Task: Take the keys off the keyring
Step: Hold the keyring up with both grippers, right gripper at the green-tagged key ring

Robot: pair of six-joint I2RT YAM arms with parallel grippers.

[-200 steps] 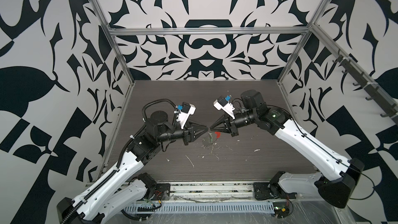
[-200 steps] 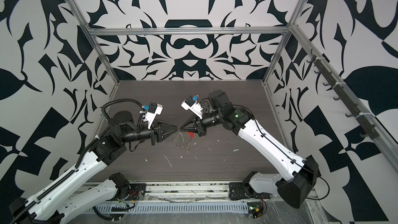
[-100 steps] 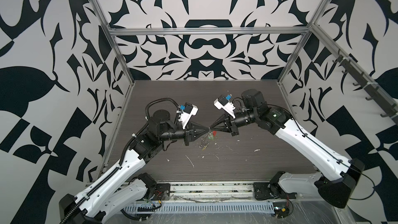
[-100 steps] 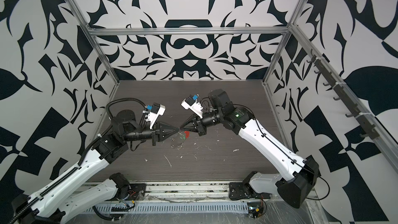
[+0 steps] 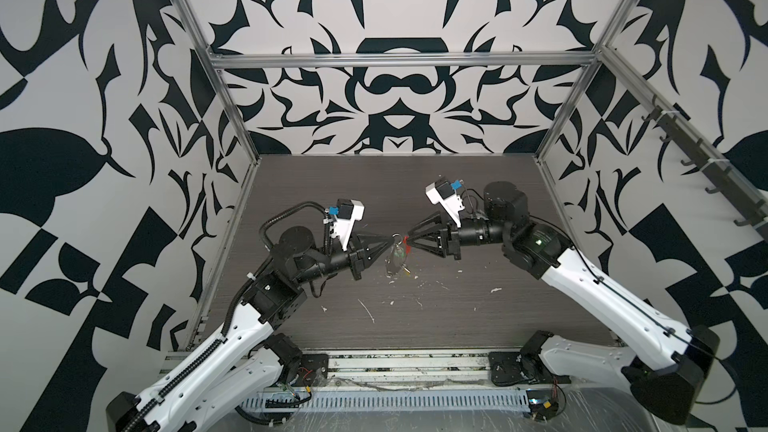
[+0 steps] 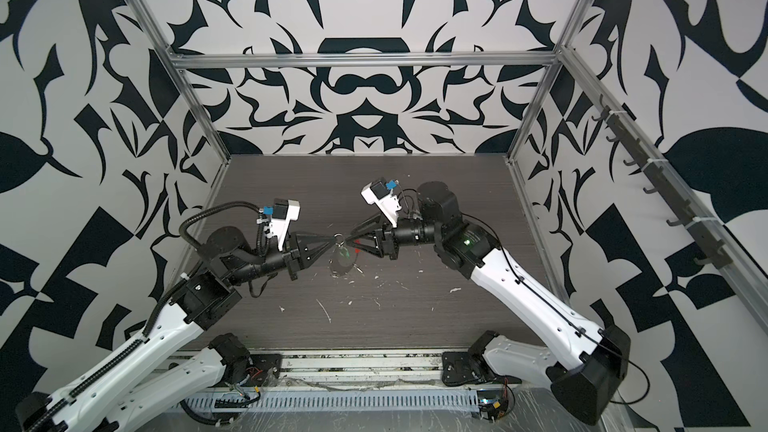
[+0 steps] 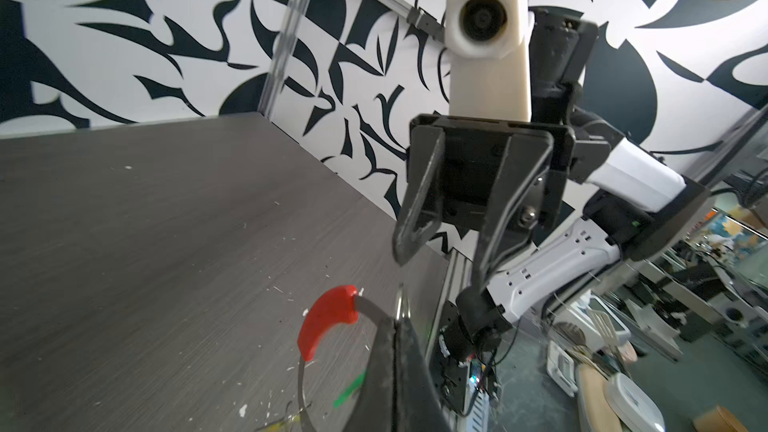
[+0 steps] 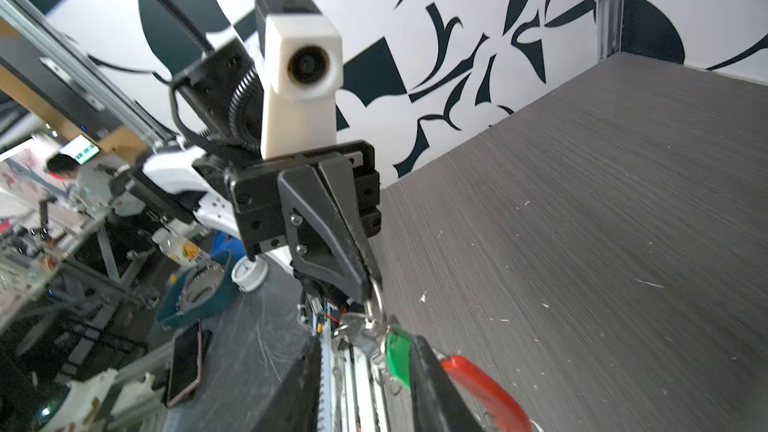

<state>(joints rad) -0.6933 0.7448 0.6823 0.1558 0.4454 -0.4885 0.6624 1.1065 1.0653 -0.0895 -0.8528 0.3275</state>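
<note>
Gripping the keyring (image 7: 328, 317) over a flecked table (image 5: 457, 313) amid patterned walls (image 5: 395, 14), left jaws clench; right jaws gape.

It was a robotics lab: white robot arms (image 5: 598, 297) worked over a dark worktop (image 5: 457, 317) inside a metal frame (image 5: 399, 61) with black-and-white patterned walls (image 5: 395, 6). Outside were cluttered benches (image 8: 29, 259) and a person (image 8: 66, 168) near a screen (image 8: 85, 151).
</note>
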